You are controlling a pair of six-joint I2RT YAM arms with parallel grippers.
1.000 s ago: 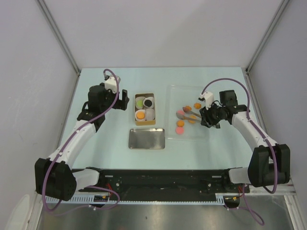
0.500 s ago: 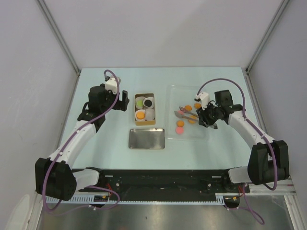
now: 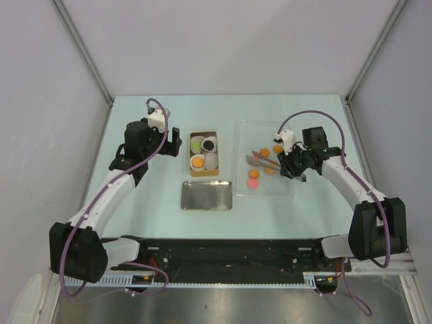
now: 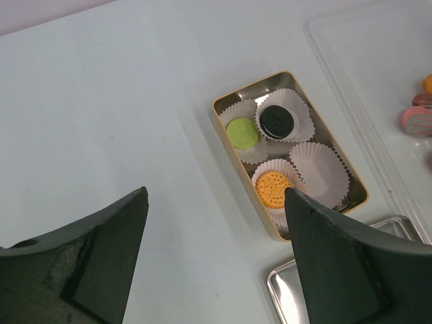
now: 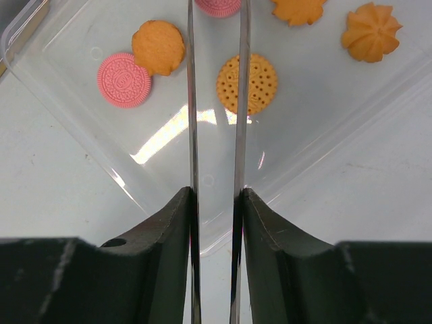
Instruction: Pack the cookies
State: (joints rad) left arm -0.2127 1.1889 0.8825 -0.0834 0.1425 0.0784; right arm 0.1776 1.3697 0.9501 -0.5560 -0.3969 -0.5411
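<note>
Loose cookies: six lie flat, faces up, in the shallow clear plastic tray (image 3: 244, 135). A round pink sandwich cookie (image 5: 123, 79) touches a plain round orange cookie (image 5: 158, 47). Beyond them sit a dotted orange cookie (image 5: 247, 84), an orange leaf-shaped cookie (image 5: 298, 9), an orange swirl cookie (image 5: 371, 40) and a second pink cookie (image 5: 217, 5).
Axis: most are round discs with no long side, so they point no way in particular.
Packed cookies: a green cookie (image 4: 242, 132), a black cookie (image 4: 276, 121) and a perforated orange cookie (image 4: 273, 189) each lie flat in a cup.
Cups: four white pleated paper cups (image 4: 319, 173); one holds nothing.
Tin: the tan rectangular tin (image 4: 233, 150) holds the cups. Its long side runs away from the arms, and it stands left of the tray, apart.
Lid: a silver rectangular metal lid (image 3: 206, 195) lies flat near the tin, its long side crosswise.
Tongs: thin metal tongs (image 3: 260, 160) point from the right arm toward the tin. The second pink cookie sits between the blades; I cannot tell if they touch it.
Right gripper (image 5: 216, 196): clamped on the tongs, above the tray's near corner.
Left gripper (image 4: 216, 196): spread wide above the pale table (image 3: 162, 209), left of the tin.
</note>
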